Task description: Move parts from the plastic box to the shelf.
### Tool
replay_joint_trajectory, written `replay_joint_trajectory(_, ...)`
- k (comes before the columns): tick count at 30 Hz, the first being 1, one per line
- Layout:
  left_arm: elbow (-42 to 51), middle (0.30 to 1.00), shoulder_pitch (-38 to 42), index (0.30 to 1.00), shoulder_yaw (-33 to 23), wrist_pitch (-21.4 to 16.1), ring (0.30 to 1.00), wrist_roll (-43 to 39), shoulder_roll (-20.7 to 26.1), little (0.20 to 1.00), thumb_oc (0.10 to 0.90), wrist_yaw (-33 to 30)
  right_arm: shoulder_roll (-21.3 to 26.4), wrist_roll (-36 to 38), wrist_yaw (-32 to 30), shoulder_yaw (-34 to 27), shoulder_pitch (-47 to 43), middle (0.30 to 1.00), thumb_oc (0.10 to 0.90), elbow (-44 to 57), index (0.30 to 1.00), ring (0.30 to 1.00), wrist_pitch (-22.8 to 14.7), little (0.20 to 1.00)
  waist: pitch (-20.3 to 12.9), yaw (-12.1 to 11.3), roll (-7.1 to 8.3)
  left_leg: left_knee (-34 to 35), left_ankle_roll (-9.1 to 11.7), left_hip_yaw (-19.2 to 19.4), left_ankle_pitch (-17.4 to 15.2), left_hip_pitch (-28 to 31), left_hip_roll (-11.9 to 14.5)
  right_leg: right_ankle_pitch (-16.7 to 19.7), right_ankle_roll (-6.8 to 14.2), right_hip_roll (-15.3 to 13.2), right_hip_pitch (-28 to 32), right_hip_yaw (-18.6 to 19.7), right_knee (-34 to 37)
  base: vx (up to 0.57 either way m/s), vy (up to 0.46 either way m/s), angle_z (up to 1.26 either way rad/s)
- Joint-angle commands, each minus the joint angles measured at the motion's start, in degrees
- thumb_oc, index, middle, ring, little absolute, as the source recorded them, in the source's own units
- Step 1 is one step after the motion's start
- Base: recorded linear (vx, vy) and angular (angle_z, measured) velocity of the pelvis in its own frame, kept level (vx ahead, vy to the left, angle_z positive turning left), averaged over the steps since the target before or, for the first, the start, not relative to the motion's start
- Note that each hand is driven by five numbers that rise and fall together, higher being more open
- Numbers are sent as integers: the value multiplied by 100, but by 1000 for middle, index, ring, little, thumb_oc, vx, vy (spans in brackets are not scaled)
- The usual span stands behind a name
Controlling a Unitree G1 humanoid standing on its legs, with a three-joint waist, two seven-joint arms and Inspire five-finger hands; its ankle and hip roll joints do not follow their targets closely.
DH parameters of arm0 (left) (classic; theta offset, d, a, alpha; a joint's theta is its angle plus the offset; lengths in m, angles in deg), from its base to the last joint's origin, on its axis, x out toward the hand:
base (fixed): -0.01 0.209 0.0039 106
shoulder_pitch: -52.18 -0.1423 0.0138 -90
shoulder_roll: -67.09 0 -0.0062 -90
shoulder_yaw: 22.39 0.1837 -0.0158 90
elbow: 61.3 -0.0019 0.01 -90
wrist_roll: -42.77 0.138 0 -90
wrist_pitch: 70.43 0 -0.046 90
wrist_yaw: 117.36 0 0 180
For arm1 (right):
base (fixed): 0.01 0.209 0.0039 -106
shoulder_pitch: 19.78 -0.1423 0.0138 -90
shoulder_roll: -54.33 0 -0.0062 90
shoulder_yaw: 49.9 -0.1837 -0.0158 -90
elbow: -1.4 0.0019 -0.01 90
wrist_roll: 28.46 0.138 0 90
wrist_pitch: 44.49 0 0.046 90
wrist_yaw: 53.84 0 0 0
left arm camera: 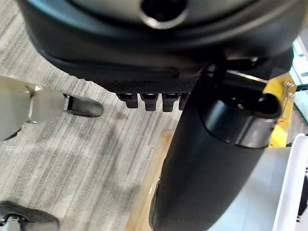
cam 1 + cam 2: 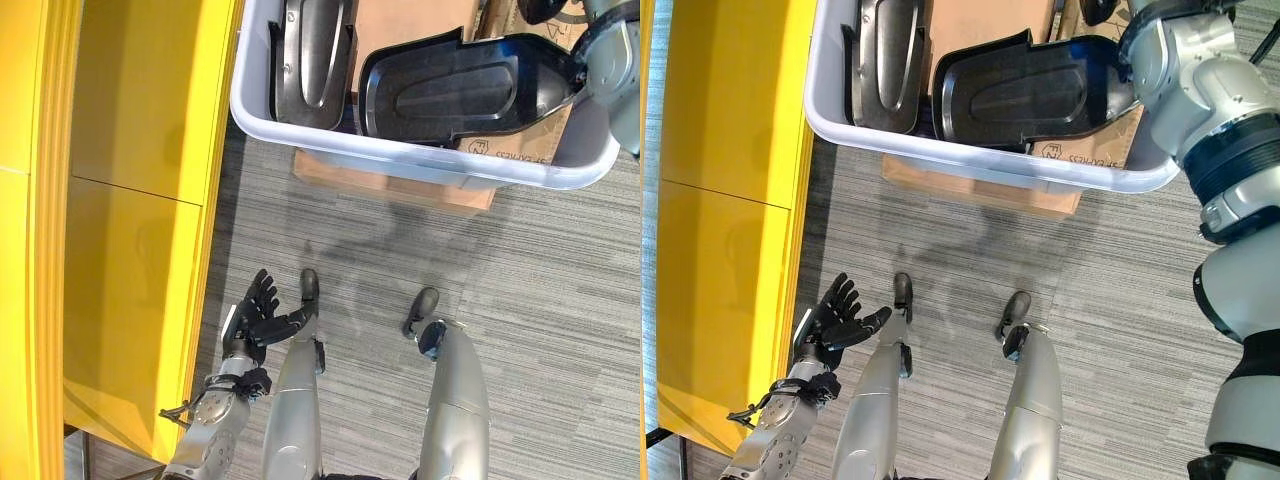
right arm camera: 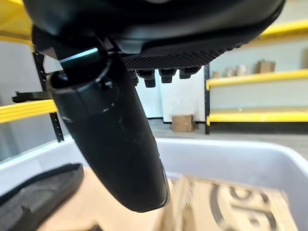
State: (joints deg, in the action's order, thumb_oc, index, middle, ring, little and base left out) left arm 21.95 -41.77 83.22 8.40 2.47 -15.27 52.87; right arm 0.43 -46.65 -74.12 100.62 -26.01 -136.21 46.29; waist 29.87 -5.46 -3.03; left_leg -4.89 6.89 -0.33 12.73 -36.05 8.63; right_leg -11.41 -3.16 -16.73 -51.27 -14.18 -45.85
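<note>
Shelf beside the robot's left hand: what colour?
Yellow: the shelf shows best in the left eye view.

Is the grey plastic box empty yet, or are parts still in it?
Not empty. The plastic box holds two black parts: a large one lying across cardboard and a narrower one at the shelf-side end.

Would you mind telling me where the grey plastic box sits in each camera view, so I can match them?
Left eye view: plastic box runs across the top, right of the yellow shelf.
Right eye view: plastic box at top centre, holding black parts.
Left wrist view: a pale wall at the lower right may be it; I cannot tell.
Right wrist view: its grey wall beyond the right hand.
Shared landmark: the yellow shelf.
</note>
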Motion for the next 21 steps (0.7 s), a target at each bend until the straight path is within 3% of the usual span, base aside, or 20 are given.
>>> replay_joint_trajectory(1,391,1000,-66,1000,-58,-404,1000,-173,339,1000,900,-83,356,-209,-573,440,-1550,1000,900,-3,1000,1000,-24,1000,-7,-134,63,-604,66,-257,-1214,575,217,-171,898,163,670,475,695,-2,7,12)
replay_joint_trajectory(3,396,1000,-47,1000,-54,-405,1000,-171,338,1000,900,-80,377,-188,-599,442,-1586,1000,900,-10,1000,1000,-16,1000,-7,-156,78,-592,48,-250,-1071,514,228,6,848,174,640,428,769,-44,14,5)
replay_joint_trajectory(4,399,1000,-38,1000,-47,-400,1000,-169,333,1000,900,-78,375,-158,-608,408,-1566,1000,900,-1,1000,1000,-20,1000,-7,-141,91,-592,71,-261,-1206,639,226,-156,899,173,739,459,715,0,0,0)
replay_joint_trajectory(8,401,1000,4,1000,-57,-386,1000,-177,329,1000,900,-67,390,-83,-601,225,-1445,1000,900,273,1000,1000,-38,1000,-7,-146,121,-600,42,-267,-1104,640,233,7,839,196,768,434,783,-39,14,3)
replay_joint_trajectory(9,392,1000,15,1000,-47,-362,1000,-176,301,1000,900,-81,390,78,-649,-137,-1196,1000,900,602,1000,1000,-63,1000,-7,-129,131,-609,33,-260,-1122,702,228,15,840,207,841,440,807,0,0,0)
replay_joint_trajectory(12,367,1000,23,1000,-56,-345,1000,-178,294,1000,900,-82,363,306,-552,-437,-937,1000,900,853,1000,1000,-114,1000,-7,-117,152,-612,27,-261,-1135,735,230,30,843,211,897,429,840,0,5,-1)
replay_joint_trajectory(18,289,1000,18,1000,-72,-238,1000,-165,152,1000,900,-169,-79,1407,-589,-2079,548,1000,900,2001,1000,1000,-390,1000,-7,-1,254,-594,-21,-186,-1185,782,233,153,847,278,975,484,1059,-2,15,-2)
replay_joint_trajectory(21,289,1000,-1,1000,-58,-220,1000,-174,147,1000,900,-189,-199,1654,-575,-2393,858,1000,900,2155,1000,1000,-469,1000,-7,2,284,-616,-35,-170,-1207,774,230,189,851,296,969,515,1095,-7,26,-4)
